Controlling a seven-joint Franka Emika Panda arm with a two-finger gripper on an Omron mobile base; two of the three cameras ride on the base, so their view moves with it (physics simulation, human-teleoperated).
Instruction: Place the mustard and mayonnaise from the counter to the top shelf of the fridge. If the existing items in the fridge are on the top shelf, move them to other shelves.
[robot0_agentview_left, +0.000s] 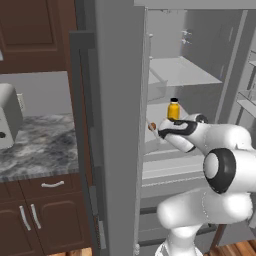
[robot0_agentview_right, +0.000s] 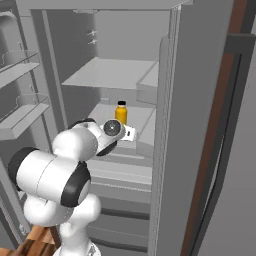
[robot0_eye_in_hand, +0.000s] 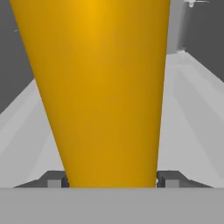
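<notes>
A tall slim orange-yellow bottle (robot0_agentview_left: 173, 110) (robot0_agentview_right: 121, 112) with a black cap stands upright inside the open fridge (robot0_agentview_left: 200, 45), on the shelf below the flat top shelf (robot0_agentview_left: 182, 72) (robot0_agentview_right: 107, 75). My gripper (robot0_agentview_left: 169, 131) (robot0_agentview_right: 126, 132) (robot0_eye_in_hand: 111, 179) reaches in at the bottle's base. In the hand view the bottle (robot0_eye_in_hand: 100, 87) sits between my two fingertips (robot0_eye_in_hand: 54, 180), touching both. A small brown ball (robot0_agentview_left: 152, 126) lies on the same shelf, just left of my hand. The mustard and the mayonnaise are out of view.
The fridge's grey side panel (robot0_agentview_left: 115, 125) stands between the counter (robot0_agentview_left: 40, 145) and the shelves. A pale appliance (robot0_agentview_left: 7, 120) sits on the counter at far left. Door racks (robot0_agentview_right: 20, 115) hang on the open door. Drawers (robot0_agentview_right: 120, 175) lie below my hand.
</notes>
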